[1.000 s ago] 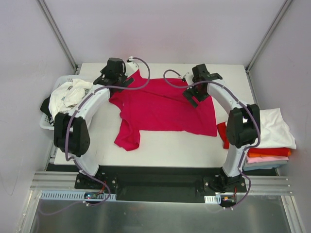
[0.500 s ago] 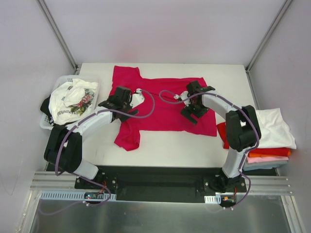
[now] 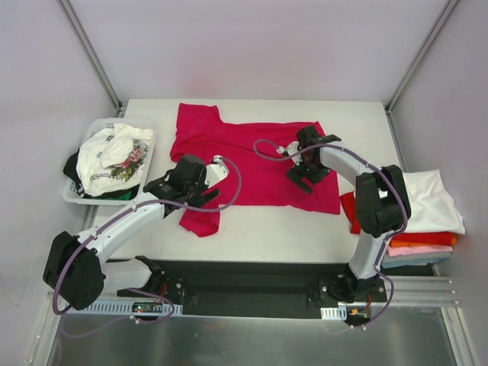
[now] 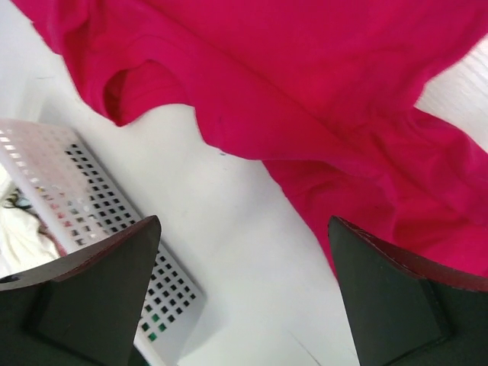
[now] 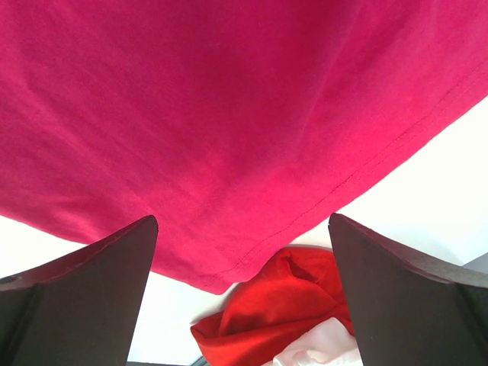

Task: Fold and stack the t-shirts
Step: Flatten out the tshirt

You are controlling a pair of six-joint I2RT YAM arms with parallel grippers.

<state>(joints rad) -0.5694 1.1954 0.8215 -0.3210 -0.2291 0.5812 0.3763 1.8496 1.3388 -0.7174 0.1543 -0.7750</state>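
Covering part of crimson t-shirt, left gripper

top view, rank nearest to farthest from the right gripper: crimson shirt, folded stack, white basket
From the right gripper:
1. crimson shirt, directly beneath it, centre.
2. folded stack, off to the right.
3. white basket, far left.

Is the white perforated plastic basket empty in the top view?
No, a crumpled white printed t-shirt lies heaped inside the white perforated plastic basket.
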